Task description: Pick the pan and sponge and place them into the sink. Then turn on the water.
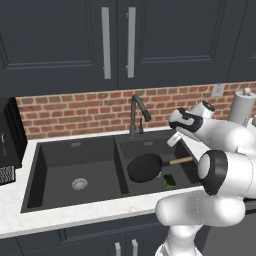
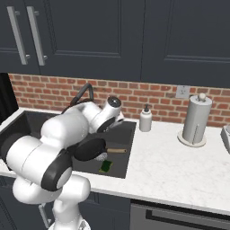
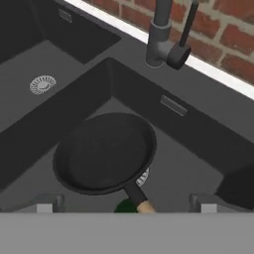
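Standing along the brick wall from left to right in the right base view are the dark faucet (image 2: 83, 96), a soap bottle (image 2: 145, 119) and a paper towel roll (image 2: 196, 120), all on the white counter (image 2: 179, 166). Below them the sink (image 1: 35, 180) has its wide left basin bare down to the drain (image 1: 79, 184), while the narrower right basin holds the pan (image 1: 144, 167), tilted against the divider, and the sponge (image 1: 170, 180) just beside its handle. Over that basin hangs the tool (image 3: 126, 202), its tips spread wide, gripping nothing.

Black pan (image 3: 105, 153) with tan handle, green sponge (image 1: 170, 180), matte black sink (image 1: 55, 155), white speckled counter (image 2: 179, 166), red brick wall (image 1: 75, 112).
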{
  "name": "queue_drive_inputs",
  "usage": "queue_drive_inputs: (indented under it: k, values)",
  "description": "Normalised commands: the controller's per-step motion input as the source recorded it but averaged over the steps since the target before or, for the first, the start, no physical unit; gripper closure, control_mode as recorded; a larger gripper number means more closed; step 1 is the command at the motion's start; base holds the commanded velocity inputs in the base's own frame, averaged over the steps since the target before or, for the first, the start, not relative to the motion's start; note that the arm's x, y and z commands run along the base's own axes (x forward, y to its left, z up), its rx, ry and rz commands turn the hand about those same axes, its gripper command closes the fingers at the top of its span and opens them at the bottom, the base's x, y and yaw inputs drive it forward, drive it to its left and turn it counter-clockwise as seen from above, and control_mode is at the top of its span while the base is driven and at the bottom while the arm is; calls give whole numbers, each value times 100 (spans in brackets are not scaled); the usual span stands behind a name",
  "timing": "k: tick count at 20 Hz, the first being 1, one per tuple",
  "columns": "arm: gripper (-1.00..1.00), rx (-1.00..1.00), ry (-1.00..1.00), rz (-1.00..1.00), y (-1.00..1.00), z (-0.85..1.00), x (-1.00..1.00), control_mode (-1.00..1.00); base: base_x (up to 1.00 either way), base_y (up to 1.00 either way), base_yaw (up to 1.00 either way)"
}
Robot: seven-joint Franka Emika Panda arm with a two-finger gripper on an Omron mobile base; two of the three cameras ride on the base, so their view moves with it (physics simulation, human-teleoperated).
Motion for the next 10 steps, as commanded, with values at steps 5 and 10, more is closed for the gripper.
queue_drive_inputs:
  k: [5, 10]
  values:
    - [-100, 22, -3, -17, 0, 0, 0, -100, 0, 0, 0]
    - [-100, 23, -2, -20, 0, 0, 0, -100, 0, 0, 0]
